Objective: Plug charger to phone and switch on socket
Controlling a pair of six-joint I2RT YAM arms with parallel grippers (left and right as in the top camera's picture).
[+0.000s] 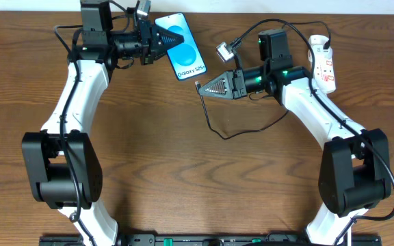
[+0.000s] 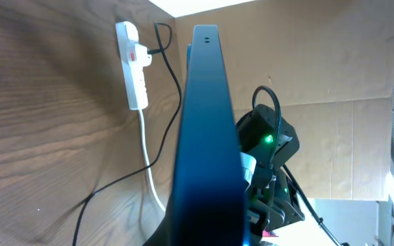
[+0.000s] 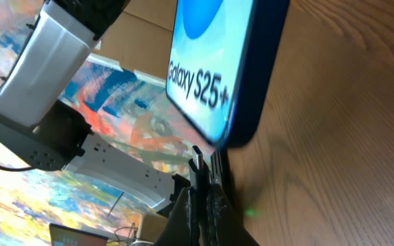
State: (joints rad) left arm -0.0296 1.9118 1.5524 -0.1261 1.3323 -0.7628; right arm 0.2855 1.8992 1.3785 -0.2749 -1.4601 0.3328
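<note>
The phone [image 1: 182,44] with its light-blue "Galaxy S25+" screen is held at its upper end by my left gripper [image 1: 161,39], which is shut on it. In the left wrist view the phone [image 2: 207,137] appears edge-on, filling the middle. My right gripper [image 1: 202,87] is shut on the charger's small plug tip [image 3: 197,162], just below the phone's lower edge [image 3: 241,102]. The thin black charger cable [image 1: 241,131] loops over the table back to the socket. The white socket strip [image 1: 323,63] lies at the far right; it also shows as [image 2: 133,65] with a red switch.
Brown wooden table [image 1: 197,184] under both arms. The socket's thick white cord [image 2: 149,164] runs along the table. Cardboard wall [image 2: 320,61] stands behind the table.
</note>
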